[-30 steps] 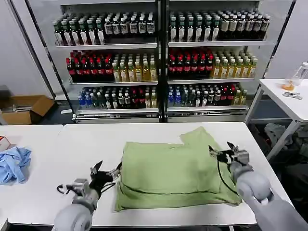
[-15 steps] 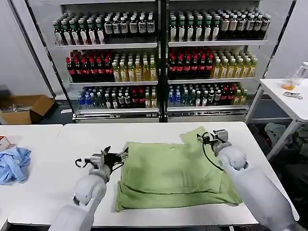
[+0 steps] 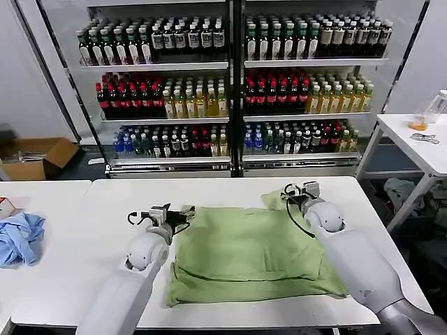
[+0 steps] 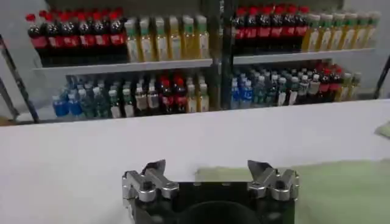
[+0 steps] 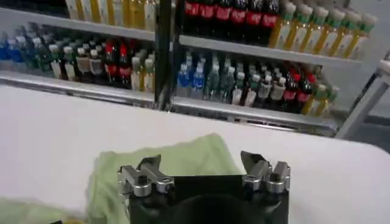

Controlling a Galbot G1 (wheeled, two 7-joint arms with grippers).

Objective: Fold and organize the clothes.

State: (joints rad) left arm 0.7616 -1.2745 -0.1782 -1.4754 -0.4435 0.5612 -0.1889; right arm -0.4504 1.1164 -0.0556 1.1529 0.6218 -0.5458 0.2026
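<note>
Your left end effector (image 3: 183, 215), fingers apart, at T-shirt (image 3: 244, 255) upper-left corner; right end effector (image 3: 292, 195), also apart, over upper-right sleeve (likely lining up far-edge pinch on surface (image 3: 105, 209)).

The T-shirt (image 3: 248, 255) is soft matt cloth, lightly creased, with rumpled folded edges. It lies on a table (image 3: 105, 209) with a smooth, flat white top of faint sheen. The arms are smooth pale-grey plastic shells, slightly glossy. The left gripper (image 4: 210, 176) and right gripper (image 5: 204, 170) have bare silvery metal fingers with screw heads, mounted on matt black bodies, jaws spread apart. A blue cloth (image 3: 19, 237) sits crumpled on the neighbouring table. Behind, glossy plastic bottles (image 3: 272, 91) fill shelves, and a matt cardboard box (image 3: 35, 157) lies on the floor
</note>
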